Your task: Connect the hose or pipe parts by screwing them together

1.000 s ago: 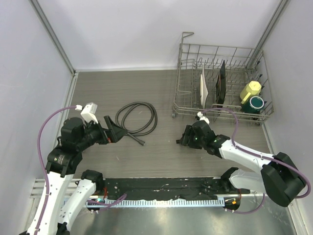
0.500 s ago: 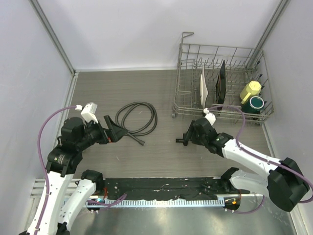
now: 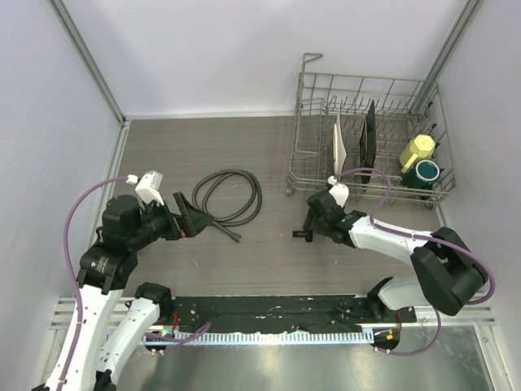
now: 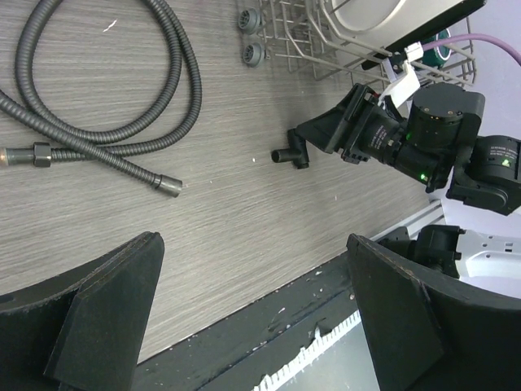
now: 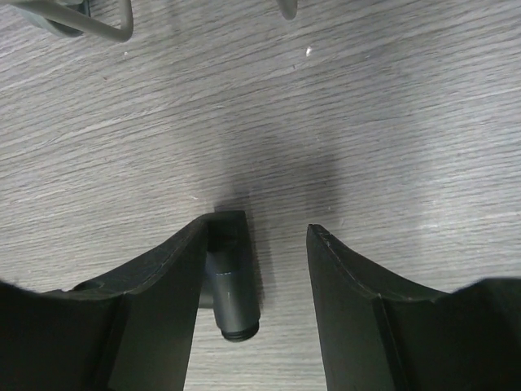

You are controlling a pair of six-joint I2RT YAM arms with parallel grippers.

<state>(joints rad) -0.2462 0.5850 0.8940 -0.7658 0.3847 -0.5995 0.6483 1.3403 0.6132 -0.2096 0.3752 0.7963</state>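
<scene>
The long black corrugated flexible hose (image 4: pixel 106 167) lies coiled left of centre, likely light and floppy, best taken at its stiff end connector. The left gripper (image 4: pixel 254 240) stands wide apart, empty. The small black T-shaped plastic fitting (image 5: pixel 230 293) lies centre-frame between the parted, unclamped fingers of the right gripper (image 5: pixel 259 232); probably rigid and slippery, grip its barrel.

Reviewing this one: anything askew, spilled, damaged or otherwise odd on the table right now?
Nothing spilled or damaged. One small thing: the T fitting sits off-centre in the right tool, close to one finger with a gap to the other. The hose lies loosely coiled, apart from it.
</scene>
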